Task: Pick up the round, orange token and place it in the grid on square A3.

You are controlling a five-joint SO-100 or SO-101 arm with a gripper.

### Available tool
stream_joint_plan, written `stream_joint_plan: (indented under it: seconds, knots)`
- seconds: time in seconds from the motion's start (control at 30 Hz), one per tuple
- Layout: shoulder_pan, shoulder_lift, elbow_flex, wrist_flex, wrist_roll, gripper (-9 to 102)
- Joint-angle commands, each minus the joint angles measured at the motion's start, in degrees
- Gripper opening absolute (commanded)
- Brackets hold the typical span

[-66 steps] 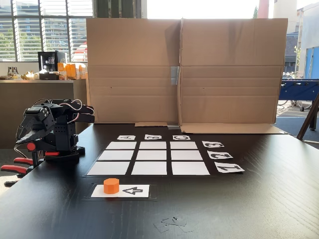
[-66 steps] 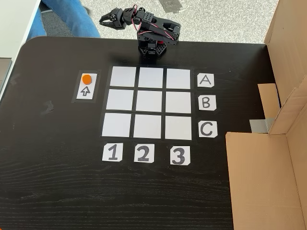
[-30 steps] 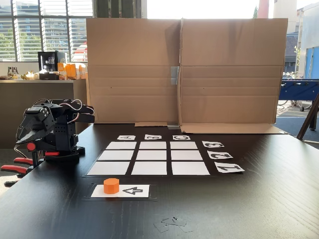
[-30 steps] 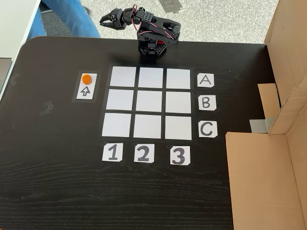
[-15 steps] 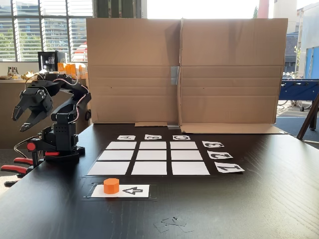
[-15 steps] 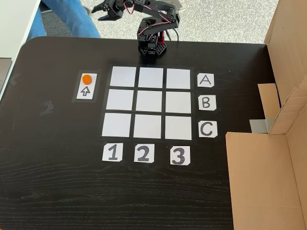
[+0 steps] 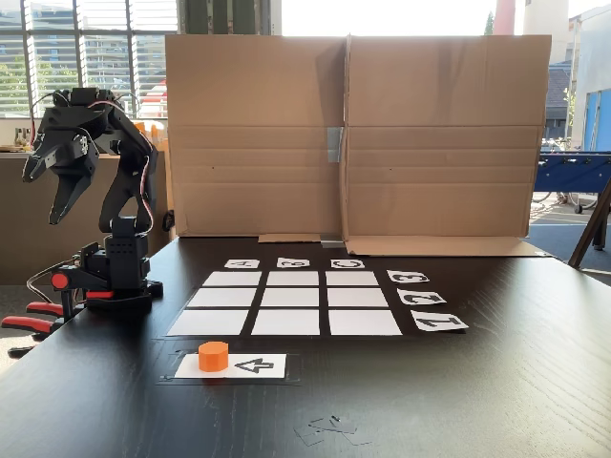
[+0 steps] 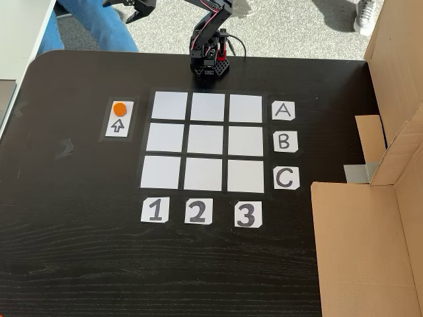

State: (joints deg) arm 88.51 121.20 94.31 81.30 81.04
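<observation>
Fingers (image 7: 55,196) hang parted and empty high above the desk (image 7: 496,382), so I judge the pick not begun, the token (image 7: 214,356) sitting on its arrow card (image 7: 250,365) well below them beside the grid (image 7: 286,303).

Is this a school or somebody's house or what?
Probably an office or workshop, not a home: a robot arm is clamped to a black table, a cardboard screen stands behind, and big windows show a counter.

Low front view, steep overhead, shared grid (image 7: 284,303)
</observation>
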Motion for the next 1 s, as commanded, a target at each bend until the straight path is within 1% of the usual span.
stream_joint_plan:
  seconds: [0.0,0.4,0.67,0.97]
  knots:
    - [-2.6,-3.3,-6.8,0.9,-2.2,38]
    - [-12.3,-15.7,-15.2,3.0,-14.3,39]
    - [-17.7,-22.2,-21.6,4.9,-22.9,41]
    - [-23.0,-27.7,-22.8,5.5,-28.8,44]
